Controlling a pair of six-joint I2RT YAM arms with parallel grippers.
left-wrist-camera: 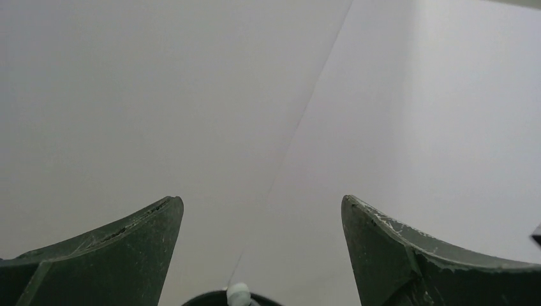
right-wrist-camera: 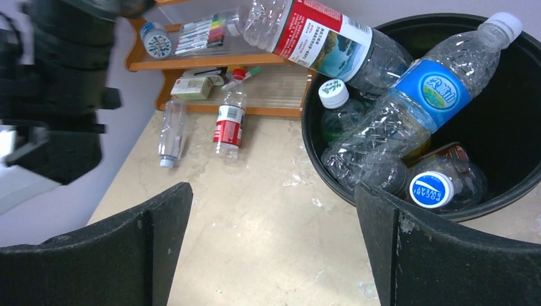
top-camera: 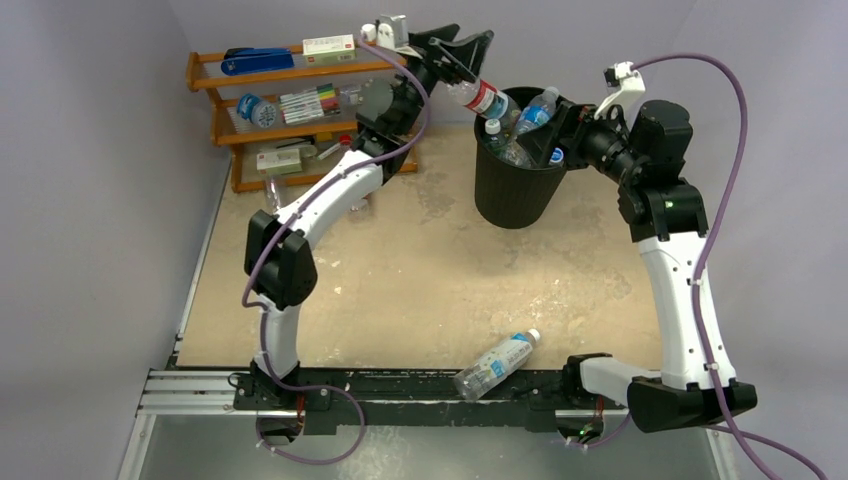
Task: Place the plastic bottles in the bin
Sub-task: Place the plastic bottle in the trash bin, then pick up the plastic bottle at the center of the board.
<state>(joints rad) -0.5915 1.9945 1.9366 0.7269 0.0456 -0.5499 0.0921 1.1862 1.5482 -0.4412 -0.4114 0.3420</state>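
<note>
Left tool [top-camera: 462,45] is released: fingers [left-wrist-camera: 127,255] spread wide, nothing between them, only wall ahead. It hangs above the far-left side of the bin [top-camera: 515,195]. The red-labelled bottle [top-camera: 480,98] is just under it, clear of the fingers. It tilts across the bin's left rim, neck end pointing into the bin and base sticking out. Can't tell if it rests on the rim or is in the air. Clear body, red-and-white label with a landscape print.

Right tool [right-wrist-camera: 273,191] is also released, fingers wide and empty, just right of the bin and facing across its rim.

In the bin:
- blue-labelled bottle [right-wrist-camera: 421,95]: clear, crumpled, white cap, leaning with its neck above the rim
- white-capped bottle [right-wrist-camera: 335,108]: greenish, beside it
- blue-capped bottle [right-wrist-camera: 434,188]: low, on the right tool's side

Outside the bin:
- pale-labelled bottle [top-camera: 497,363]: clear, white cap, lying at the worktop [top-camera: 420,280] edge, well to the bin's near side
- unlabelled bottle [right-wrist-camera: 171,131]: lying left of the bin by the wooden rack [right-wrist-camera: 210,62]
- red-capped bottle [right-wrist-camera: 228,124]: standing just beside the unlabelled one
</note>
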